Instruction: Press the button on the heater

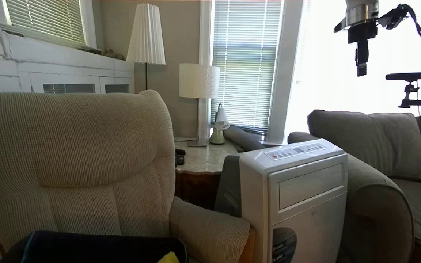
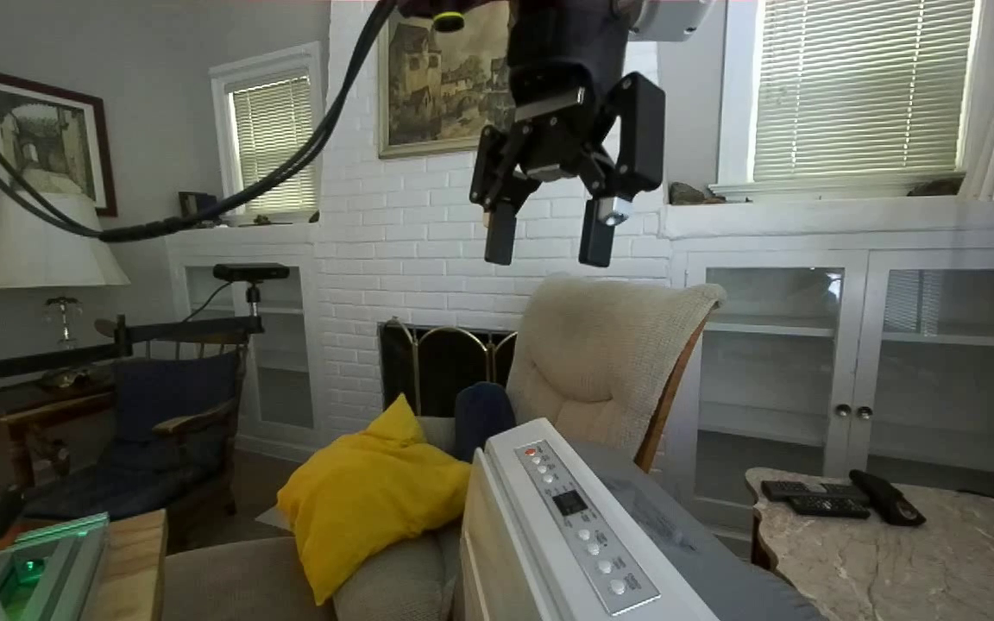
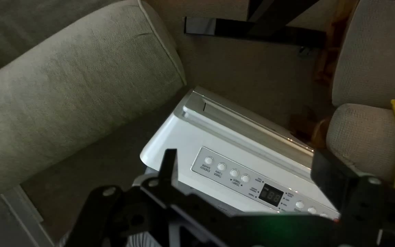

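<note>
My claw point(image 2: 548, 246) spread wide above a white heater point(image 1: 305, 215)

In an exterior view, the heater stands upright between a beige armchair point(image 1: 97, 146) and a grey sofa point(image 1: 375, 204). A control panel point(image 1: 296, 151) runs along its top. My claw points down, higher than the heater and off toward its sofa side; seen edge-on, its spread is hidden. Behind the heater, a stone-topped counter point(image 1: 203, 157) holds a white-shaded lamp point(image 1: 198, 80) and a small green-based lamp point(image 1: 217, 138).

In an exterior view, my claw hangs well above the heater, two dark fingers point(image 2: 596, 237) pointing down with a wide gap between them. A red button point(image 2: 531, 451) marks the panel's end nearest the armchair. A yellow pillow point(image 2: 376, 496) lies near the heater, and two dark remotes point(image 2: 829, 507) rest on the counter.

In the wrist view, I look down on the heater. My fingers reach in from the lower edge, spread to either side of the panel's white buttons point(image 3: 234, 172) and small dark display point(image 3: 271, 195). The sofa's arm point(image 3: 81, 79) lies beside the heater, opposite the armchair.
</note>
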Motion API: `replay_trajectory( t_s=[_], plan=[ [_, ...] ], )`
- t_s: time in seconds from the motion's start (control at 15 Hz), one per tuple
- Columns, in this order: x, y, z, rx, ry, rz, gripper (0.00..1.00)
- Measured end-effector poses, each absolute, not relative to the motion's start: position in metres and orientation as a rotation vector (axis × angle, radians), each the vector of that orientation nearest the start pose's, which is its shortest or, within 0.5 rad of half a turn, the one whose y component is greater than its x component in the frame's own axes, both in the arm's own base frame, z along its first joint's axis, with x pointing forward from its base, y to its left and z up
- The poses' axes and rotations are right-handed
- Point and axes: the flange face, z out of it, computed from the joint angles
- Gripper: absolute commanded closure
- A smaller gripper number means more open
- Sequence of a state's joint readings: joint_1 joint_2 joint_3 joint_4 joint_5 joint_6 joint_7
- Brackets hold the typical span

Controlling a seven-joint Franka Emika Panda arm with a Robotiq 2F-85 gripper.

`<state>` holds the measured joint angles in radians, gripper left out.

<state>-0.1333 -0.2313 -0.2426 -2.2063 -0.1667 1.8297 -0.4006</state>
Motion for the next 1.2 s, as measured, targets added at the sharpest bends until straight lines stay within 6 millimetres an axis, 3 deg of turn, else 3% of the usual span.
replay_trajectory(
  t_s=[0.67,1.2],
  plan=[
    [0.468,-0.125,0.440,-2.885,-0.795,0.010,0.00],
    [0.496,-0.075,0.405,-2.787,-1.228,-0.094,0.00]
  ],
)
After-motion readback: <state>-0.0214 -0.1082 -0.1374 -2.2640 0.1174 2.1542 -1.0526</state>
